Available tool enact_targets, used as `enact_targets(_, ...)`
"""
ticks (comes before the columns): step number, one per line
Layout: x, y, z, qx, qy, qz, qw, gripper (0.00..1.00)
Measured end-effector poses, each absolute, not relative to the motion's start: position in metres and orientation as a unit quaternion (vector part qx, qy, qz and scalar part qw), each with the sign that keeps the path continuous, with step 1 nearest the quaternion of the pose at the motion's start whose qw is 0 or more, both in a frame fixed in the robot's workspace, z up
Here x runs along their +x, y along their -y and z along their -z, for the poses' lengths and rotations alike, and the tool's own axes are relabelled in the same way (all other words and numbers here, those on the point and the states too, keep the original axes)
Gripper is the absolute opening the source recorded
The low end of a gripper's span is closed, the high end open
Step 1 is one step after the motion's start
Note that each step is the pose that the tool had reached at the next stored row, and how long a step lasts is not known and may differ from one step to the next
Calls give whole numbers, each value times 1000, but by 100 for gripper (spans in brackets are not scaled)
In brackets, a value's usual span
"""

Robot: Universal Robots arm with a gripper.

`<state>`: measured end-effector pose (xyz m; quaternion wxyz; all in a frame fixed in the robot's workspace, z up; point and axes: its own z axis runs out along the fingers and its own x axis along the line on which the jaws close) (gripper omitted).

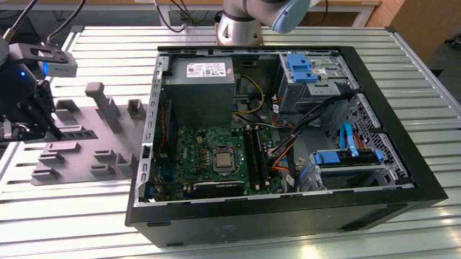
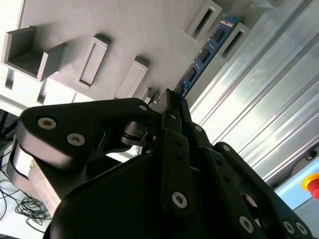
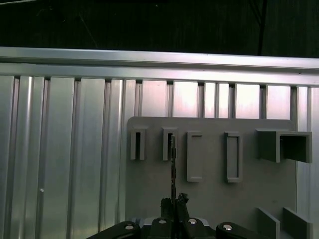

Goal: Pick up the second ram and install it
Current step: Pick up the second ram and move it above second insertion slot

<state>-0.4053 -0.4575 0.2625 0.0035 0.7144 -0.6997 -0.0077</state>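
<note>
My gripper (image 2: 172, 98) is shut on one end of the second ram (image 2: 205, 54), a thin blue-green stick with dark chips. The stick reaches away from the fingertips toward two small slots of the grey holder plate (image 2: 124, 30). In the first wrist view the ram (image 3: 173, 164) shows edge-on, running from the gripper (image 3: 174, 201) to a narrow slot. I cannot tell whether its far end still sits in that slot. In the exterior view the gripper (image 1: 32, 129) hangs over the holder plate (image 1: 79, 151) at the exterior view's left, away from the computer.
The open computer case (image 1: 403, 178) lies on the slatted metal table (image 1: 72, 216). Its green motherboard (image 1: 191, 151) carries long black memory slots (image 1: 253, 154) beside the processor socket. Grey blocks stand up from the holder plate. A red button (image 2: 313, 184) sits near the table's edge.
</note>
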Motion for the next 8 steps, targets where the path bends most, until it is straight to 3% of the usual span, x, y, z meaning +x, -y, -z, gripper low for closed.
enact_targets(8,-405,457,-265,714,700,8,4,14)
